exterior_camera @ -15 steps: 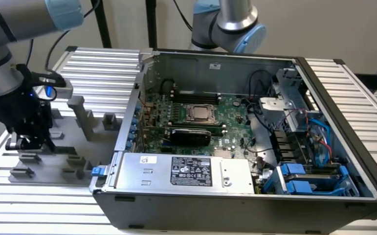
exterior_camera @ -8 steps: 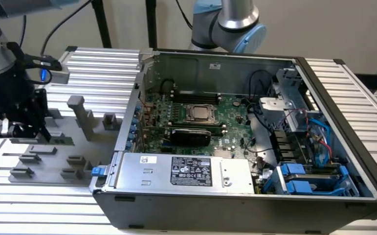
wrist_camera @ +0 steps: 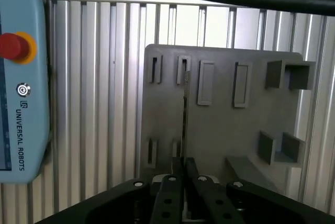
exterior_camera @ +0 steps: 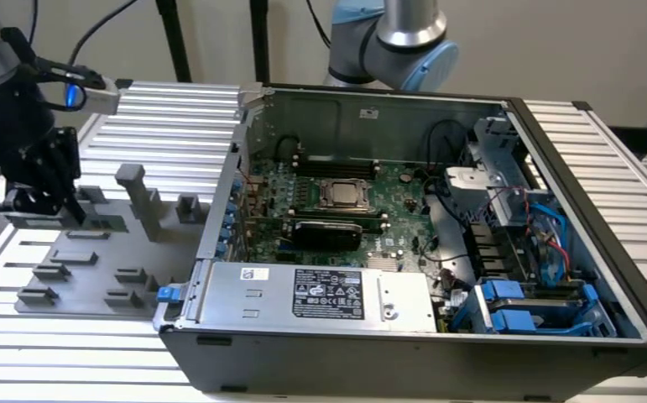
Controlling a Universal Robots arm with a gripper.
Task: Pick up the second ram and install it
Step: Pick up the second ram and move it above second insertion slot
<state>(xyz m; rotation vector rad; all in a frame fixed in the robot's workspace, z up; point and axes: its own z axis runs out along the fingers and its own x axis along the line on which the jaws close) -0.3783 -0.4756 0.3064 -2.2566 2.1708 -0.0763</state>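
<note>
Above the grey plate (wrist_camera: 220,130), hand (wrist_camera: 184,167) clenched on the second ram (wrist_camera: 185,109), computer case (exterior_camera: 413,336) well apart

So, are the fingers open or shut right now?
Shut: the wrist view shows the fingers pinching the edge-on second ram.

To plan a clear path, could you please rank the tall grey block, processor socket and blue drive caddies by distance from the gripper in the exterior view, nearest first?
From the gripper, at the exterior view's left:
1. tall grey block, beside it on the fixture plate.
2. processor socket, mid-case.
3. blue drive caddies, exterior view's right.
</note>
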